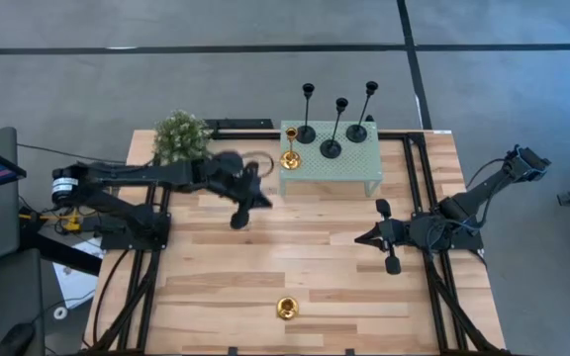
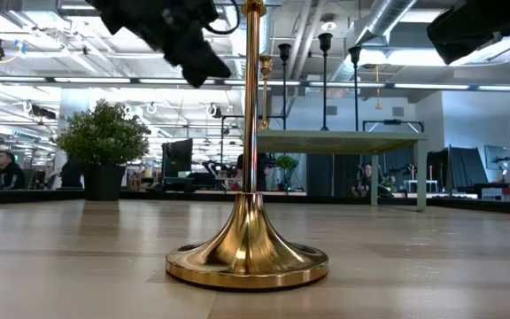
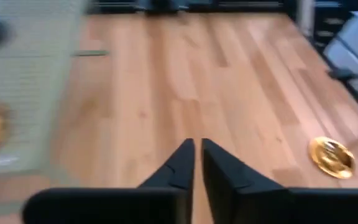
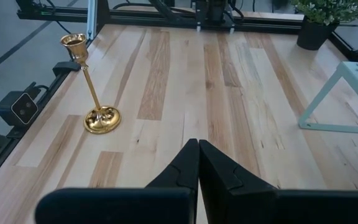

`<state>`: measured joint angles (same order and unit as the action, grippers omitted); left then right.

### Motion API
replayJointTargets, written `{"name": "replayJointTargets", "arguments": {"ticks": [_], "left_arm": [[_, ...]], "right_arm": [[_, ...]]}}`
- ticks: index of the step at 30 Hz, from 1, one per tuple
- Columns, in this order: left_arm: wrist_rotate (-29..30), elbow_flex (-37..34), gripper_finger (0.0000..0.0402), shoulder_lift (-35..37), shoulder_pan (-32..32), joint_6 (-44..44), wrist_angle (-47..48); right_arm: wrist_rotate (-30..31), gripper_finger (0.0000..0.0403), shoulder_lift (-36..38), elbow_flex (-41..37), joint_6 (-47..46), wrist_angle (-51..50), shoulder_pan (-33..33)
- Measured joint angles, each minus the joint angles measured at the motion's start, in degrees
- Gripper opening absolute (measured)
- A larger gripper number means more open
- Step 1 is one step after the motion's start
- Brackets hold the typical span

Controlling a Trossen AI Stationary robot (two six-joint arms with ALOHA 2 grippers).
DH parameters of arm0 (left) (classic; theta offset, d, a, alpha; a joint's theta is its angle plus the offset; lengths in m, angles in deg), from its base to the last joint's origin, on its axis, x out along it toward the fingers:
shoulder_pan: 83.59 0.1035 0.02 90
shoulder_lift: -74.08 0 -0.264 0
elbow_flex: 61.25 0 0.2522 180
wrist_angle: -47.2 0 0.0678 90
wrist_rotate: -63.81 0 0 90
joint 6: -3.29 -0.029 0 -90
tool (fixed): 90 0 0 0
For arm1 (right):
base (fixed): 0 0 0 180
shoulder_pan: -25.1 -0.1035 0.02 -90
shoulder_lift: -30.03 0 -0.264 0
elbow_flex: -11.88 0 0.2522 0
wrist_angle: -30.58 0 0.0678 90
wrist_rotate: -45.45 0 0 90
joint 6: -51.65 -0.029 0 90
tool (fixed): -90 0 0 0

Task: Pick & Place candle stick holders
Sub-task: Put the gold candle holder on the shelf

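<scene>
Three tall black candle stick holders [image 1: 332, 129] stand by their round bases on the pale green mesh stand [image 1: 344, 170] at the table's far side. A gold holder [image 1: 290, 155] stands on the stand's left end. A second gold holder [image 1: 286, 310] stands upright on the table near its front edge, close up in the low view [image 2: 248, 252]. My left gripper [image 1: 253, 206] is shut and empty above the table, just left of the stand. My right gripper [image 1: 361, 237] is shut and empty at the table's right, below the stand.
A small green bushy plant [image 1: 181, 136] in a dark pot stands at the far left of the table. Bare wood lies between the stand and the front gold holder [image 4: 95, 93]. People sit in the room beyond the table [image 2: 5, 168].
</scene>
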<state>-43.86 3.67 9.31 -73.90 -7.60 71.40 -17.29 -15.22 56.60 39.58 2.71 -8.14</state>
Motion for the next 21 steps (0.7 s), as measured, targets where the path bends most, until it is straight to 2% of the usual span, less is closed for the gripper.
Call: {"name": "replayJointTargets", "arguments": {"ticks": [2, 5, 8, 15, 18, 21], "left_arm": [[0.01, -2.65, 0.0009, 0.29, -3.65, -0.32, -3.86], [0.55, -6.67, 0.0005, 1.07, -10.19, -4.99, -8.31], [3.81, -10.19, 0.0004, 2.29, -16.01, -8.24, -9.62], [11.87, -16.2, 0.0004, 6.42, -23.97, -4.88, -11.25], [12.12, -17.57, 0.0004, 8.41, -26.04, -3.54, -11.88], [12.13, -18.64, 0.0004, 10.65, -28.83, -0.82, -11.98]], "right_arm": [[0.0, 0.0, 0.0, 0.0, 0.0, 0.0, 0.0], [-0.07, 0.0, -0.81, 0.0, -0.01, 0.22, 0.02], [-0.19, 0.0, -3.24, -0.02, 0.0, 1.91, 0.43], [-0.26, 0.0, -13.08, -0.02, 0.0, 10.05, 3.35], [-0.62, 0.0, -16.7, -0.04, -0.01, 13.23, 3.85], [-3.77, 0.0, -19.43, -0.04, -0.64, 14.29, 3.47]]}}
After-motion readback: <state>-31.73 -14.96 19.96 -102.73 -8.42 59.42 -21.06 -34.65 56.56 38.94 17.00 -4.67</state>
